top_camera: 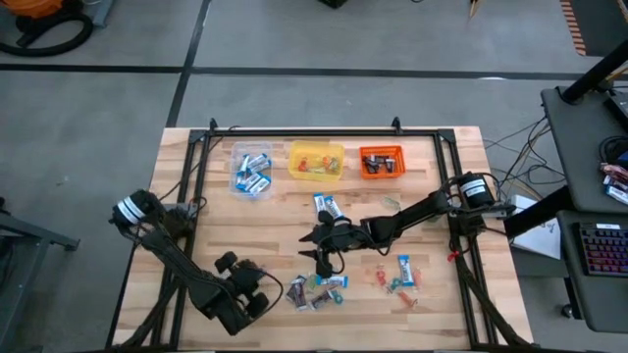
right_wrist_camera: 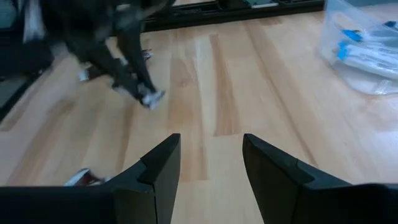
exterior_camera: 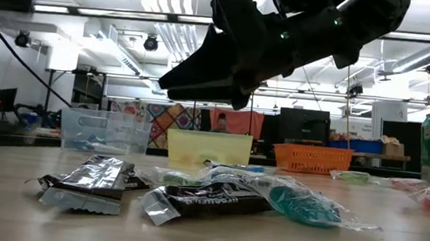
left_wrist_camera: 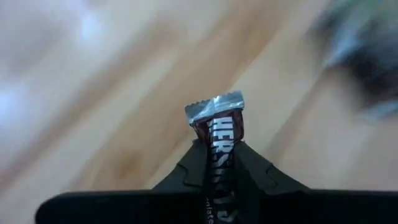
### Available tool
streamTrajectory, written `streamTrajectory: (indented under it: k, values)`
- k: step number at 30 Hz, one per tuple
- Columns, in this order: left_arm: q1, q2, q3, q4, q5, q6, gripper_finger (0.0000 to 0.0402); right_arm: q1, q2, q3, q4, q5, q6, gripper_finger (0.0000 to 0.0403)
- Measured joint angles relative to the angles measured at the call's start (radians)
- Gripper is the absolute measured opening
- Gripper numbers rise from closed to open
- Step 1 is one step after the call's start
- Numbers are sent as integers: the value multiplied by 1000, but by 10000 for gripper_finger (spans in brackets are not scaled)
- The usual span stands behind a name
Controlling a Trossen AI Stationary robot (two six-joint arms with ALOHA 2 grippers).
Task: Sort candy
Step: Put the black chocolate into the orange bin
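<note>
Wrapped candy lies loose on the wooden table: a pile (top_camera: pixel 316 291) of dark brown and blue-and-white pieces near the front, small coloured ones (top_camera: pixel 397 279) to its right, and two blue-and-white ones (top_camera: pixel 329 206) farther back. My left gripper (top_camera: pixel 265 297) is just left of the pile, shut on a dark brown candy (left_wrist_camera: pixel 219 124). My right gripper (top_camera: pixel 319 257) hovers open above the table behind the pile, with nothing between its fingers (right_wrist_camera: pixel 163 163). In the low view it hangs over the brown wrappers (exterior_camera: pixel 207 199). My left gripper pinches the dark brown candy's lettered body (left_wrist_camera: pixel 221 138) between its two fingers, which lie along the bar. The crimped silver end (left_wrist_camera: pixel 214 107) sticks out beyond the fingertips. The fingers slant down toward the table. The candy is clear of the wood.
A clear tub (top_camera: pixel 252 169) with blue-and-white candy, a yellow tub (top_camera: pixel 316 160) and an orange tub (top_camera: pixel 381 162) stand in a row at the far edge. A black frame (top_camera: pixel 314 131) runs round the table. Bare wood lies between the tubs and the pile.
</note>
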Motion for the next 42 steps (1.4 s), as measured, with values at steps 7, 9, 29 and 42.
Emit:
streamTrajectory:
  k: [7,9,29,42]
  values:
    - [-7,-239,-13,80,-377,324,5,7,0,-1,60,-27,-48,164]
    - [-7,-305,-21,99,-453,433,4,5,-1,-1,107,-56,-73,164]
    - [98,-563,-108,609,-187,1639,12,-41,-94,-1,172,-76,-323,164]
    - [310,-647,-538,1432,91,1749,11,-42,-203,-3,3,-84,-327,164]
